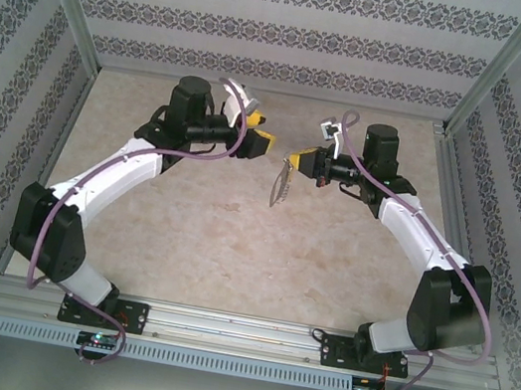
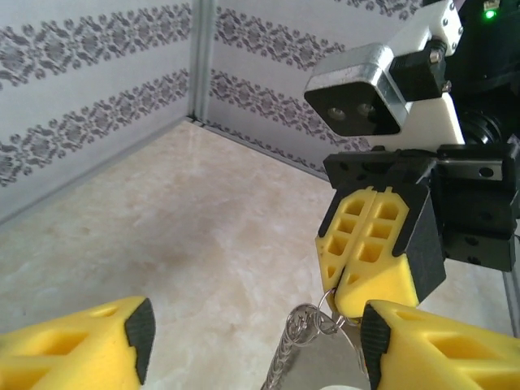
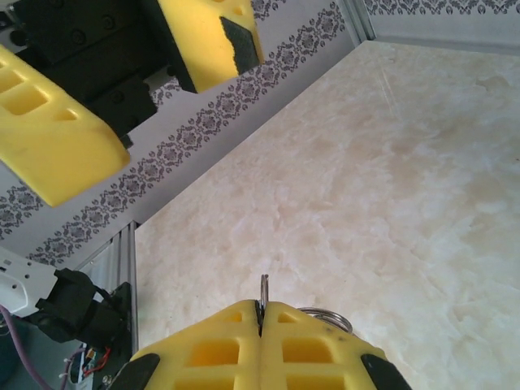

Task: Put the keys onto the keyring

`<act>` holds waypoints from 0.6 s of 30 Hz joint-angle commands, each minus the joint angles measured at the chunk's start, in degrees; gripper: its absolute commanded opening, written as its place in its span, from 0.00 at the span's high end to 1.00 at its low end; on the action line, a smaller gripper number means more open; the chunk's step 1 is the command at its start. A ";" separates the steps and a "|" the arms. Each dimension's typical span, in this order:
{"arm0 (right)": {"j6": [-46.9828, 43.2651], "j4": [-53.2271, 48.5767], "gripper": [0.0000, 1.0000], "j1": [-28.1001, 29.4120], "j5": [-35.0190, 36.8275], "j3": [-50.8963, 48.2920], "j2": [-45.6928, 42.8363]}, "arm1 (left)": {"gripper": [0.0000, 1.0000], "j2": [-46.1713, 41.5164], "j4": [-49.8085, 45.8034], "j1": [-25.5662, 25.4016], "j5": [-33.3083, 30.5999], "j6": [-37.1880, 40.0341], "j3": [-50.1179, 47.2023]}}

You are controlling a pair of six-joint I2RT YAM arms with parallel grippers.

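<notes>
1. The right gripper [image 2: 341, 302] has its yellow fingers pressed together. It pinches the keyring [image 2: 313, 323] by one of its small silvery rings. In the right wrist view a thin metal edge sticks up from the seam between those fingers.
2. Below the pinch the keyring hangs free above the table [image 1: 193, 234]. A short chain [image 2: 279, 367] drops from the rings, and a flat silvery piece [image 2: 331, 366] hangs beside it. Whether that piece is a key cannot be told.
3. The left gripper [image 2: 256, 333] is spread wide and holds nothing, with both fingers still short of the hanging keyring. The black pad [image 2: 375, 341] of the finger on the right of the left wrist view appears just beside the flat silvery piece, but they do not touch.
4. From above, the two grippers face each other tip to tip over the far middle of the table, with the keyring dangling under the right one.
5. Patterned walls [image 1: 268, 35] stand around the table. A metal rail [image 1: 237, 330] at the near edge carries both arm bases.
</notes>
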 commanded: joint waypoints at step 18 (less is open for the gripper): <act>0.31 2.65 1.00 0.21 -4.80 2.75 -1.27 | 0.67 8.18 -6.41 0.75 19.70 -4.09 6.75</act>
